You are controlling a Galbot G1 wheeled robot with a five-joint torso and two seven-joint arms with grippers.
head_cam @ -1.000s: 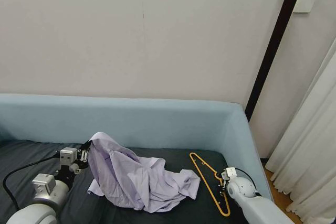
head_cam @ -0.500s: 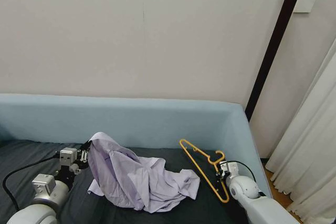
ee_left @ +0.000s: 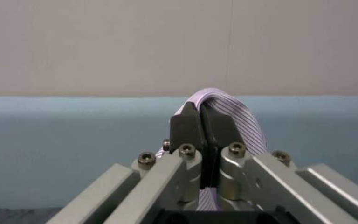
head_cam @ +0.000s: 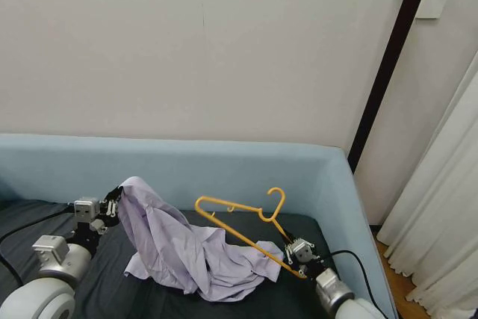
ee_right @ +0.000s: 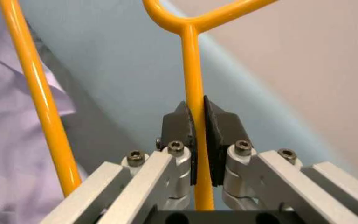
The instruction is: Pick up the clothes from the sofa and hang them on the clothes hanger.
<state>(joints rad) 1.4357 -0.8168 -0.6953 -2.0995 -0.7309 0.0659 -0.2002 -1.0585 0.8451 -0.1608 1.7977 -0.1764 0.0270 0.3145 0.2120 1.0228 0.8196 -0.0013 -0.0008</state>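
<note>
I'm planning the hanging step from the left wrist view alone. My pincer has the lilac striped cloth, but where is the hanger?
Observer: The right pincer is shut on one bar of the yellow hanger.
Operator: Is the hanger lying flat on the sofa?
Observer: No, it is held up off the dark seat with its hook uppermost, above the right end of the lilac shirt.
Operator: How much of the shirt is off the seat?
Observer: Only the end in your left pincer is raised. The rest lies heaped on the seat between the two arms.
</note>
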